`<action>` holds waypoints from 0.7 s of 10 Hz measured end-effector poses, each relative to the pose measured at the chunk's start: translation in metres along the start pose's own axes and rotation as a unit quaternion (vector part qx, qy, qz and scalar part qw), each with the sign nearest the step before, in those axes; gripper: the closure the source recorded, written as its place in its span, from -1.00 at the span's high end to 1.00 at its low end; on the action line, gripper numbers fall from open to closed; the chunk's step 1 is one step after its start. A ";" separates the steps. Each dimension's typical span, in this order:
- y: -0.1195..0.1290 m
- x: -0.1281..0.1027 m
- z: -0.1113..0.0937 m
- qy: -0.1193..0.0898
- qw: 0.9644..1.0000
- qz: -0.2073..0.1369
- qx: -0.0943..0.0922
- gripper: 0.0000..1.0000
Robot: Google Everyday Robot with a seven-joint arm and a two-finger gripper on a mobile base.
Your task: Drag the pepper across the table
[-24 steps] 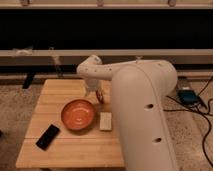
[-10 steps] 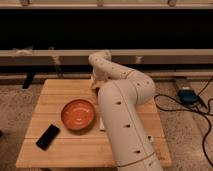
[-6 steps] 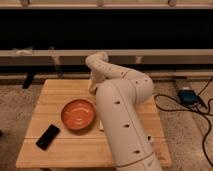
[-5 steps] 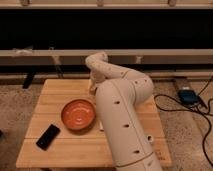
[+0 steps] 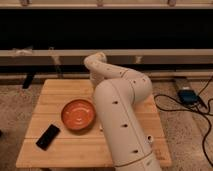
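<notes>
The light-wood plank table [image 5: 55, 92] stands in the middle of the view. My white arm [image 5: 120, 115] rises from the lower right and curls over the table's right half. Its wrist [image 5: 96, 65] bends down at the far middle of the table, just behind the orange bowl [image 5: 78, 114]. The gripper [image 5: 93, 81] is at the end of that wrist, low over the table top and mostly covered by the arm. The small dark-red pepper is hidden from view.
A black phone-like slab [image 5: 48, 136] lies at the table's front left. A blue box with black cables [image 5: 187, 95] lies on the floor to the right. A long low rail [image 5: 160, 54] runs behind the table.
The arm has swung down and across, and now covers the pale block it left beside the bowl. Over the last second the wrist has shifted slightly left.
</notes>
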 end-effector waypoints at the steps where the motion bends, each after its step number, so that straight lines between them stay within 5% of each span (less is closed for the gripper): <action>1: -0.002 0.004 -0.001 0.004 1.000 0.002 0.002 -0.75; 3: -0.002 0.011 -0.006 0.009 1.000 0.003 0.001 -1.00; 7: -0.008 0.025 -0.016 -0.011 1.000 -0.003 -0.003 -1.00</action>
